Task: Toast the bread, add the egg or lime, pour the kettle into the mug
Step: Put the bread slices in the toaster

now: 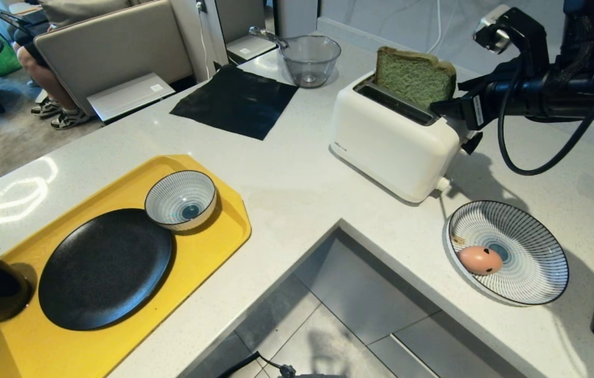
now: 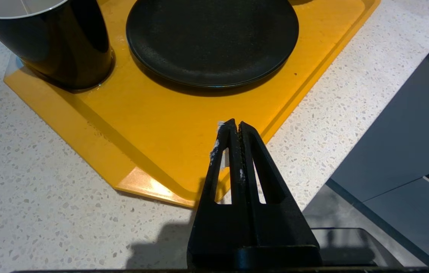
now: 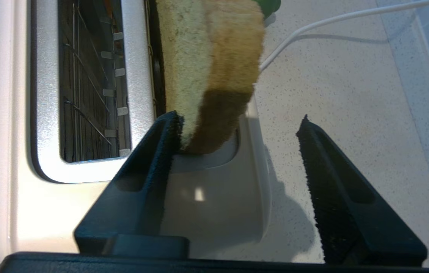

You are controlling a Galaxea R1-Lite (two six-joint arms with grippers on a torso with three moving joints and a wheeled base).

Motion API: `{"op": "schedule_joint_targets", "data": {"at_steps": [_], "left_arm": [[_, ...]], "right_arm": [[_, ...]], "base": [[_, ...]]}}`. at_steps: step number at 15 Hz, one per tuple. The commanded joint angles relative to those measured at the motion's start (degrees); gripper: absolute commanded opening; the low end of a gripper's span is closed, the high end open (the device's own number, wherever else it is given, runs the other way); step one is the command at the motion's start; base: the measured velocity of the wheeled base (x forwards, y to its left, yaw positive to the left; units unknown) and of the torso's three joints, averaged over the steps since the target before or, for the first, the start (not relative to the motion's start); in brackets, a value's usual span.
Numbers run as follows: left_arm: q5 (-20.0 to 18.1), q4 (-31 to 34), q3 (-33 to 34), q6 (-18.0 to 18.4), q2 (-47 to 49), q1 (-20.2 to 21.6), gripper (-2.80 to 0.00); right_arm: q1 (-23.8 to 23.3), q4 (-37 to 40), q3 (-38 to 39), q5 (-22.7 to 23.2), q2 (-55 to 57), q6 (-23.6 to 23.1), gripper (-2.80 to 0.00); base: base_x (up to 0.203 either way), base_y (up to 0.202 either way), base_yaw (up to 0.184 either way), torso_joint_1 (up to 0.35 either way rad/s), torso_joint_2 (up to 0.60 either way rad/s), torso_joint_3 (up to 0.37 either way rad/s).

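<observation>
The thick, spongy pale-green bread slice (image 3: 199, 64) is seated upright in the glossy white toaster's (image 1: 391, 139) slot, flanked by the right gripper's (image 3: 239, 123) parted, empty, rough-padded jaws.

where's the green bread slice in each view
Head view: the bread stands in the far slot of the white toaster, upper right of centre, beside the right tool.
Left wrist view: not in it.
Right wrist view: top centre, leaning in a slot, one finger right beside its corner.
Shared landmark: the toaster, seen in head and right wrist views.
</observation>
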Motion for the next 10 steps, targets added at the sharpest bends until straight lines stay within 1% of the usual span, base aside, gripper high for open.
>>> {"op": "schedule_joint_targets", "data": {"at_steps": [1,5,6,7,10], "left_arm": [[0.05,-0.03,0.79,-0.03,0.0,0.01,-2.8],[0.05,-0.03,0.79,-0.03,0.0,0.01,-2.8],[0.05,-0.03,0.79,-0.03,0.0,0.01,-2.8],[0.05,-0.03,0.79,-0.03,0.0,0.01,-2.8],[0.05,-0.03,0.79,-0.03,0.0,0.01,-2.8]], "right_arm": [[-0.03,-0.01,0.74,0.19,-1.22,-0.12,0.0],[-0.37,-0.02,4.22,0.28,-5.36,0.58,0.0],[-0.38,-0.09,5.4,0.3,-6.08,1.35,0.0],[-0.38,-1.1,5.99,0.36,-6.24,2.42,0.0],[-0.44,-9.07,7.68,0.2,-6.31,4.84,0.0]], "base": [[0.0,0.0,0.0,0.0,0.0,0.0],[0.0,0.0,0.0,0.0,0.0,0.0],[0.0,0.0,0.0,0.0,0.0,0.0],[0.0,0.0,0.0,0.0,0.0,0.0],[0.0,0.0,0.0,0.0,0.0,0.0]]}}
